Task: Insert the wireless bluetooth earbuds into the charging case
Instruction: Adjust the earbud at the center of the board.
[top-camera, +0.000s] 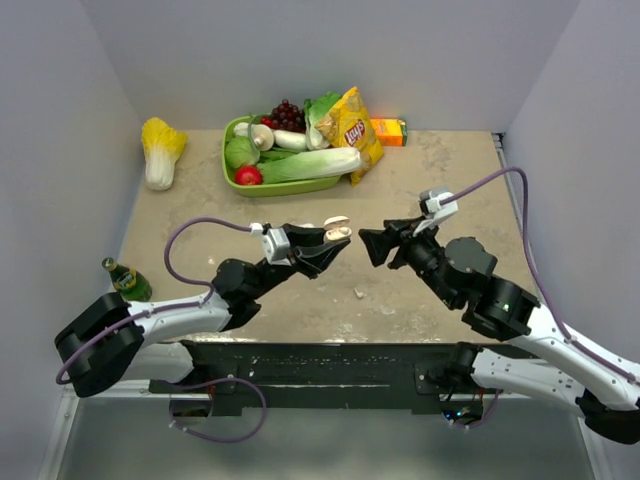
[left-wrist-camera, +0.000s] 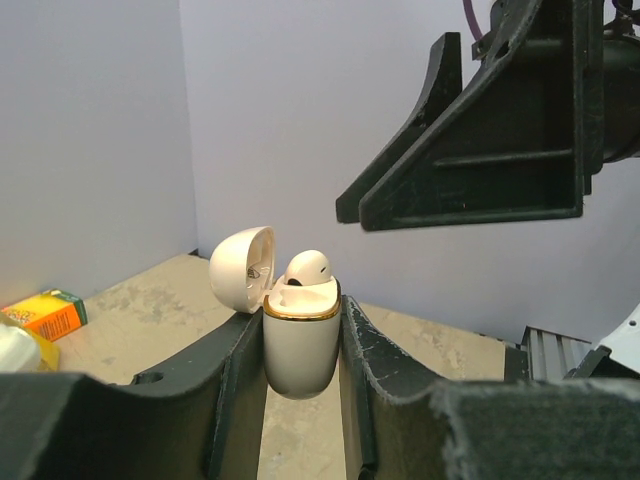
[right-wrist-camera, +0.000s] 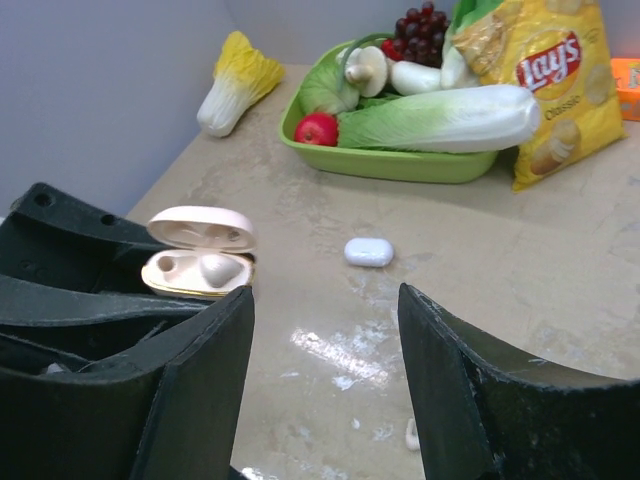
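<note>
- Pale lavender-grey walls enclose a mottled beige tabletop; I run both arms above its near half.
- Left gripper: clamped on the small white pebble-shaped plastic charging case. The case is raised clear of the table, with its hinged lid tipped back and the beige interior exposed.
- Case contents: one tiny white plastic earbud sits in one well. The right wrist view shows the neighbouring well empty.
- Right gripper: jaws apart, nothing between them, poised just beside the case.
- Step in hand, by my reading: first earbud seated, second not yet fetched.
- Candidate for the second earbud: a tiny white stemmed fragment on the table below the right gripper, too small to confirm. A larger white oval piece lies farther off; I cannot identify it.
- Next move calls for: lower the right gripper onto the fragment and pinch it by the head. Then carry it over the empty well stem-down, holding the left grip steady.
</note>
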